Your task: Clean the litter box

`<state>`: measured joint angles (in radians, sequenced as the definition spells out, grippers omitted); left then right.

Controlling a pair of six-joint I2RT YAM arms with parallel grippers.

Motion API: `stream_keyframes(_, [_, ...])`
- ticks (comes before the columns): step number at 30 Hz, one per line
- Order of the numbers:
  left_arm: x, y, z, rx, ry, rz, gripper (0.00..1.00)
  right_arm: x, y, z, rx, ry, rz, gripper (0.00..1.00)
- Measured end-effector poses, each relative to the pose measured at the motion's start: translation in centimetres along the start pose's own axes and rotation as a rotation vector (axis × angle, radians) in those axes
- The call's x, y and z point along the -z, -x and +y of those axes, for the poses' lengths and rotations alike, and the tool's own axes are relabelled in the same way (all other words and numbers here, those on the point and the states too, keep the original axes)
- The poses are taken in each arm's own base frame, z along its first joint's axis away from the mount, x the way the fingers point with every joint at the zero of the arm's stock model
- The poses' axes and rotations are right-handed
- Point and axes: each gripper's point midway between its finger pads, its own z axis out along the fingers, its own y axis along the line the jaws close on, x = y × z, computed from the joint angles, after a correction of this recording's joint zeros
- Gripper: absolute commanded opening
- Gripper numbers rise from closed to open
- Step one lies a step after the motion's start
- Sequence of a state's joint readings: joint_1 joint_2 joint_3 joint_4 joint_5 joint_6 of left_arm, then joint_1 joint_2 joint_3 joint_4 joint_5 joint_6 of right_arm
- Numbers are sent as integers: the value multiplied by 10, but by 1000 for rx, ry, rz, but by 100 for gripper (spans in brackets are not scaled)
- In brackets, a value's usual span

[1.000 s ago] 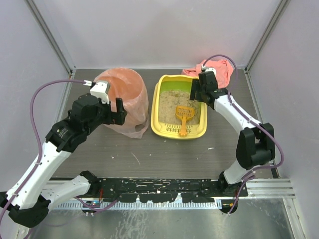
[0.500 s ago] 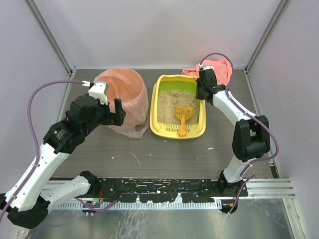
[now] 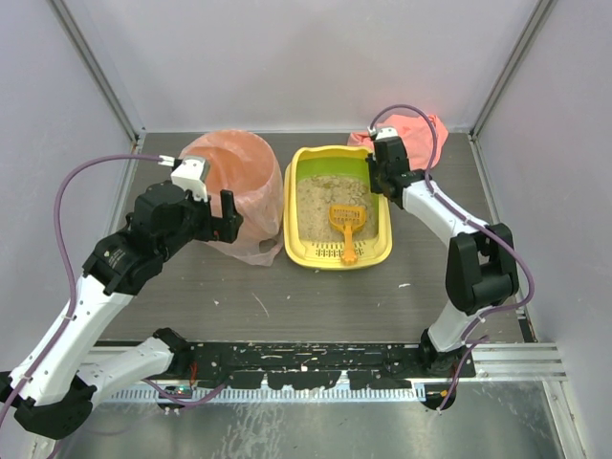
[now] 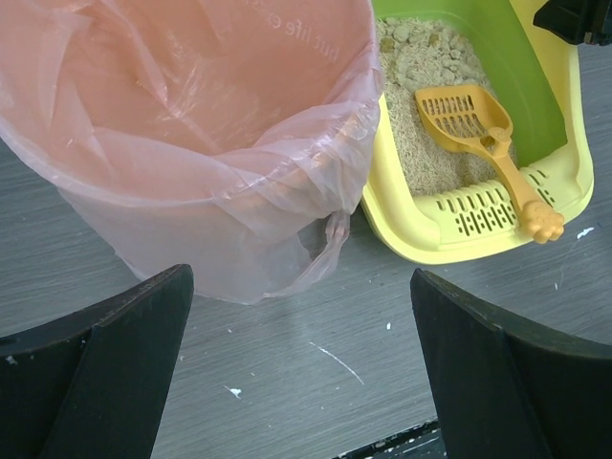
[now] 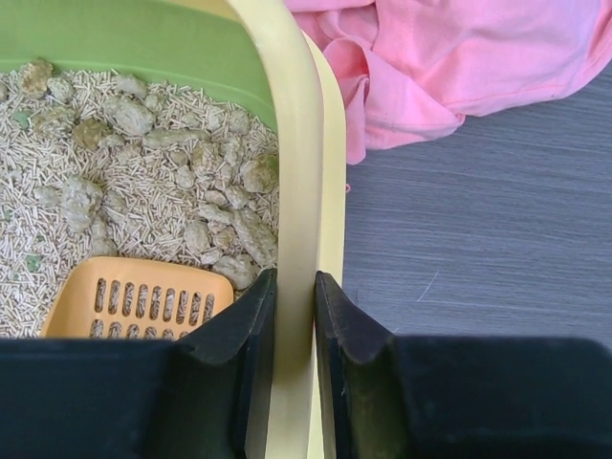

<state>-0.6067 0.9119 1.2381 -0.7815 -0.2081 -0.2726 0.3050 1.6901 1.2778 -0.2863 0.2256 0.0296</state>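
Observation:
The litter box point(image 3: 291, 222) is a yellow tray, green inside, in the middle of the table, holding beige litter with grey clumps point(image 5: 222, 232). An orange scoop point(image 3: 346, 222) lies in it, its handle over the slotted near rim point(image 4: 478, 212). My right gripper point(image 3: 375, 178) is shut on the box's right wall point(image 5: 293, 143), one finger inside and one outside point(image 5: 295, 279). My left gripper point(image 3: 218, 214) hangs open by the near side of the bin, nothing between its fingers point(image 4: 301, 277).
A round bin lined with a pink bag point(image 3: 235, 184) stands just left of the box, nearly touching it point(image 4: 191, 115). A pink cloth point(image 3: 421, 130) lies bunched at the back right corner point(image 5: 459, 57). White walls enclose the back and sides.
My right gripper has moved down a little at the box's right wall and shut on it. The box has shifted slightly left towards the bin. The left arm has stayed put.

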Motion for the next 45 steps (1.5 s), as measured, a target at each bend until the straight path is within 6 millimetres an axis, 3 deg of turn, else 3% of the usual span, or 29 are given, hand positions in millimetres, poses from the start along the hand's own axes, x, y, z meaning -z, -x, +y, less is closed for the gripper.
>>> stream_keyframes(2, [0,0,-1,0,-5,1,98,0,0,2,5,11,-8,21])
stream_keyframes(5, [0,0,-2,-1,-11,4,98,2,1,6,12,27,-21,48])
stream_keyframes(9, [-2,1,-3,-3,-12,8,98,8,-11,10,24,28,13,67])
stream_keyframes(14, [-2,4,-4,-4,-13,4,98,35,2,2,-2,-9,-22,75])
stream_keyframes(19, [-7,8,-9,-10,-27,9,98,97,38,-12,-114,-8,-175,75])
stream_keyframes(21, [-12,12,-16,-22,-57,13,98,120,39,-15,-163,9,-217,75])
stream_keyframes(23, [-20,18,-29,-40,-102,18,100,139,27,-15,-218,39,-235,75])
stream_keyframes(26, [-36,23,-58,-96,-167,34,97,150,-8,-10,-282,83,-196,74])
stream_keyframes(31, [-76,17,-138,-232,-303,75,82,163,-78,-1,-369,137,-67,74])
stream_keyframes(35, [-118,-13,-177,-312,-375,145,77,185,-83,-1,-419,171,-90,74])
stream_keyframes(41, [-190,-65,-198,-395,-388,275,68,208,-80,-3,-462,204,-146,72])
stream_keyframes(45, [-221,-82,-209,-388,-379,322,69,204,-97,3,-511,224,-110,64])
